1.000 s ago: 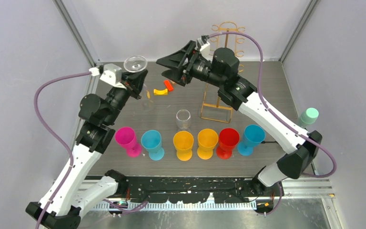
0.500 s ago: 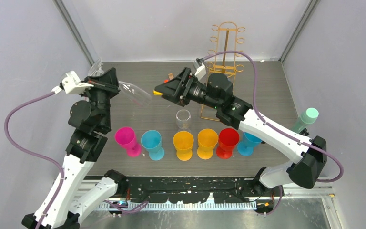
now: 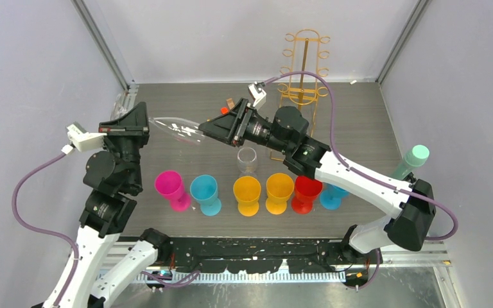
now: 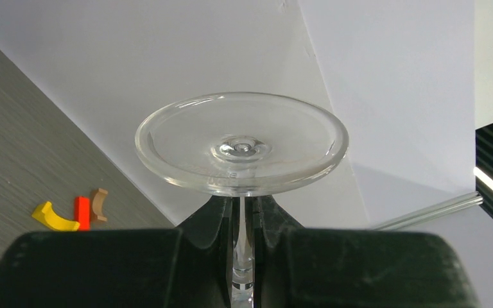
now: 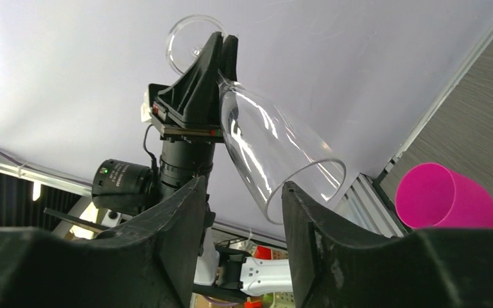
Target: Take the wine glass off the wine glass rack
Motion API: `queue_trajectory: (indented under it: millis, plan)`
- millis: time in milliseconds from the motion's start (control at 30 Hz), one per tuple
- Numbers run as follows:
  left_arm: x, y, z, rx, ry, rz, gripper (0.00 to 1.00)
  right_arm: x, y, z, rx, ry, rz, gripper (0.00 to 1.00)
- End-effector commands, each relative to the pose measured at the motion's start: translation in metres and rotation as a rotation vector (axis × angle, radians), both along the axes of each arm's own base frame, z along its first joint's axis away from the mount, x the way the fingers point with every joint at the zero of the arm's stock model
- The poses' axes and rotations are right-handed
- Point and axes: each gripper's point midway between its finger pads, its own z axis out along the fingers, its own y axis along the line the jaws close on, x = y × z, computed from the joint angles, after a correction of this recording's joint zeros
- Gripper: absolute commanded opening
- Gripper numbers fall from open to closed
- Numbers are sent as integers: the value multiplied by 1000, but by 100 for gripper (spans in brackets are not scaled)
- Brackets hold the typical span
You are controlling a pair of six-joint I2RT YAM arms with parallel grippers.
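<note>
Clear wine glass (image 3: 176,128) slants downward, stem clamped in the left gripper (image 4: 242,215), its mouth aimed at the nearby right gripper (image 5: 244,192), jaws spread.

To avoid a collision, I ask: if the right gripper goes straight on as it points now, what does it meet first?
Probably the wine glass, whose open rim faces the right gripper; depth is unclear. The left gripper holds its stem.
</note>
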Motion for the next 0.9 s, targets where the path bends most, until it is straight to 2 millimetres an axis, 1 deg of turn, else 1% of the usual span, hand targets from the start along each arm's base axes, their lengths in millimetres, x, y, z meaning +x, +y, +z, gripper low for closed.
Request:
queue_trajectory:
  millis: [0, 33, 67, 100, 133, 167, 200, 367, 433, 567, 633, 667, 700, 733, 767, 800, 867]
  plan:
    - [-4, 4, 3, -121, -30, -3, 0, -6, 2, 29, 107, -55, 26, 50]
    - [-4, 3, 3, -129, -32, -8, 0, -7, 2, 34, 132, -54, 36, 48]
    - [-3, 2, 2, -135, -31, -13, 0, -8, 4, 34, 138, -50, 50, 47]
    - [-3, 1, 2, -138, -31, -17, 0, -10, 5, 39, 164, -44, 62, 45]
    - [-2, 0, 2, -140, -33, -21, 0, -11, 7, 37, 167, -39, 74, 45]
    - [-1, -1, 1, -140, -32, -25, 0, -13, 8, 41, 183, -34, 83, 43]
    - [0, -2, 1, -141, -32, -28, 0, -12, 10, 39, 181, -28, 90, 42]
    - [3, -6, 1, -145, -45, -42, 0, -17, 14, 41, 198, -13, 114, 39]
    - [4, -8, -1, -151, -47, -50, 0, -17, 14, 42, 204, -12, 114, 37]
    - [5, -10, -4, -162, -47, -59, 0, -15, 14, 44, 218, -13, 104, 29]
    - [4, -9, -7, -166, -45, -58, 0, -13, 14, 45, 224, -14, 96, 23]
    - [4, -8, -9, -168, -38, -55, 1, -13, 14, 45, 225, -16, 94, 17]
    - [2, -7, -10, -172, -35, -49, 5, -12, 13, 45, 227, -18, 88, 14]
    - [1, -5, -12, -172, -30, -45, 11, -11, 13, 46, 227, -23, 82, 7]
    - [-1, -3, -12, -173, -29, -40, 16, -10, 13, 46, 226, -24, 73, 2]
    - [-2, -2, -13, -174, -28, -35, 25, -7, 13, 46, 218, -31, 58, 1]
    - [-6, 1, -16, -172, -23, -30, 33, -4, 14, 46, 197, -48, 37, 0]
